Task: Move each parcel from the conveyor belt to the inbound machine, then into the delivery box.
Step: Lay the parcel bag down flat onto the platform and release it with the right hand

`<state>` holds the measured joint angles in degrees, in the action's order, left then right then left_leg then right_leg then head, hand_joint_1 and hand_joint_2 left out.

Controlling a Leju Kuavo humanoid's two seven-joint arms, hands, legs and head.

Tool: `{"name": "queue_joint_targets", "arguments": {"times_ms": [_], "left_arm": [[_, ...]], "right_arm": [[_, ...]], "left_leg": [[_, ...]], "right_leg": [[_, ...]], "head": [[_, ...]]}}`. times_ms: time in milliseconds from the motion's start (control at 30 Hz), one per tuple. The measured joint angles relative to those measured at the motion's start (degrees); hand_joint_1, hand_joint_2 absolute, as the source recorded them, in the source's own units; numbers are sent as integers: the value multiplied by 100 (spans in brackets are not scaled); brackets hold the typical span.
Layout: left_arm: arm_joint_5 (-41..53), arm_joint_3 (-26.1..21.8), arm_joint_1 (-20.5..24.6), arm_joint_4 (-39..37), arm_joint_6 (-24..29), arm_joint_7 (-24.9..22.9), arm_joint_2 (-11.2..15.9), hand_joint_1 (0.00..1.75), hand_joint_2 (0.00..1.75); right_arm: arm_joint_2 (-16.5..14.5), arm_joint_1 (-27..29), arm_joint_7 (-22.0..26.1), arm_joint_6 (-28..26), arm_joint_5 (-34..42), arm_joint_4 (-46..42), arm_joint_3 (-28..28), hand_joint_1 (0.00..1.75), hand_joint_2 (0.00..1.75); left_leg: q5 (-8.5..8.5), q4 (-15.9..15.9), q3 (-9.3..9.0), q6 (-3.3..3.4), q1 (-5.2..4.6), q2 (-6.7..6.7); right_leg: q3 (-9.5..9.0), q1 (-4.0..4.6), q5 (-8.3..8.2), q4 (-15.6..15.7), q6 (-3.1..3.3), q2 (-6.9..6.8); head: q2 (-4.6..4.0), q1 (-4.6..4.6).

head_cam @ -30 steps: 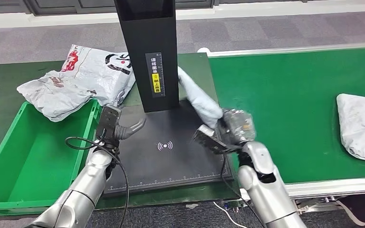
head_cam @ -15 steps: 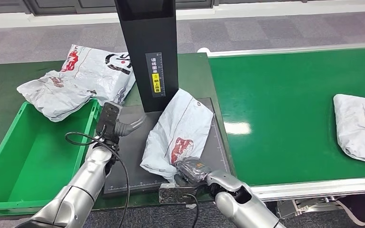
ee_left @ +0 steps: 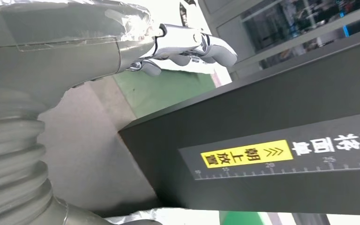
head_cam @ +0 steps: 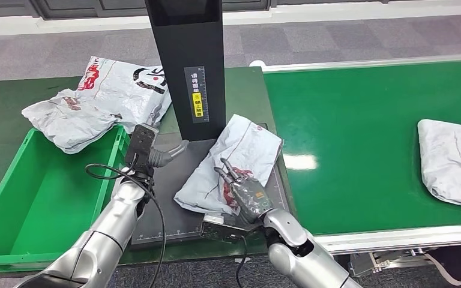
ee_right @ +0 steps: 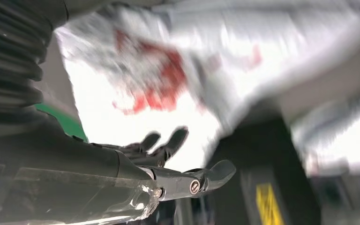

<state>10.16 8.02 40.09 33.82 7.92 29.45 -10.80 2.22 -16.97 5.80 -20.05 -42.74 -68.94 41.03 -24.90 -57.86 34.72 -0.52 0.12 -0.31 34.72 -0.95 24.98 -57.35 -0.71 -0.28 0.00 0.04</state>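
The right hand [head_cam: 244,189] hangs over the near edge of a crumpled white plastic mailer parcel with a red print [head_cam: 231,163], its dark fingers spread and holding nothing; the right wrist view is badly blurred, so whether the fingertips touch the parcel cannot be told. That parcel lies on the flat black scanning plate of the inbound machine [head_cam: 168,198], at the foot of the machine's tall black column [head_cam: 187,66], whose top is cut off by the frame. The left hand [head_cam: 150,151] hovers over the plate's other side with fingers loosely apart and nothing in them. Beyond it, a second crumpled white mailer parcel [head_cam: 105,102] rests partly over the far rim of the green plastic delivery box [head_cam: 36,198]. A third white parcel [head_cam: 453,161] lies well apart on the green conveyor belt [head_cam: 360,132], clipped by the frame edge.
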Motion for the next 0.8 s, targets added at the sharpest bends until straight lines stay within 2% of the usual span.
{"name": "queue_joint_targets", "arguments": {"times_ms": [67, 233, 367, 500, 600, 700, 800], "left_arm": [[1, 0, 5, 10, 69, 49, -14, 0, 175], [-25, 0, 29, 14, 153, 118, -44, 0, 175], [-96, 15, 64, 18, 160, 166, -69, 0, 175], [-54, 104, 75, 43, 77, 137, -82, 0, 175], [266, 305, 73, 42, -142, 7, -74, 0, 175], [757, 689, 56, 26, -473, -148, -43, 0, 175], [1429, 1235, 40, -56, -797, -305, 0, 0, 175]], "right_arm": [[-31, 0, 222, -313, 129, -23, -176, 0, 175], [-101, 1, 689, -632, 500, -37, -499, 0, 175], [-186, -42, 1357, -828, 1465, -37, -791, 0, 175], [-233, -91, 1749, -678, 2512, -37, -1080, 0, 175], [-272, -109, 1901, -330, 3732, -37, -1359, 0, 175], [-288, -166, 1900, -25, 4563, -11, -1718, 0, 175], [-288, -263, 1903, 171, 4892, 100, -2049, 0, 175]], "left_leg": [[0, 0, 0, 0, 0, 0], [0, 0, 0, 0, 0, 1], [0, 0, 0, 0, 0, 0], [0, 0, 0, 0, 0, 0], [0, 0, 2, 0, -1, -4], [0, 0, 3, 0, -2, -5], [0, 0, 3, 1, -4, -4]], "right_leg": [[0, 0, 0, 0, 0, 0], [1, 0, 0, 0, 0, 0], [0, 0, 0, -1, 0, 0], [0, 0, 0, -1, 0, 0], [0, -1, 0, 0, 0, -3], [-1, -2, -1, 0, 0, -4], [-1, -3, -1, 1, -1, -3]], "head": [[0, 0], [0, 0], [0, 0], [0, 0], [0, 0], [0, 0], [0, 0]]}}
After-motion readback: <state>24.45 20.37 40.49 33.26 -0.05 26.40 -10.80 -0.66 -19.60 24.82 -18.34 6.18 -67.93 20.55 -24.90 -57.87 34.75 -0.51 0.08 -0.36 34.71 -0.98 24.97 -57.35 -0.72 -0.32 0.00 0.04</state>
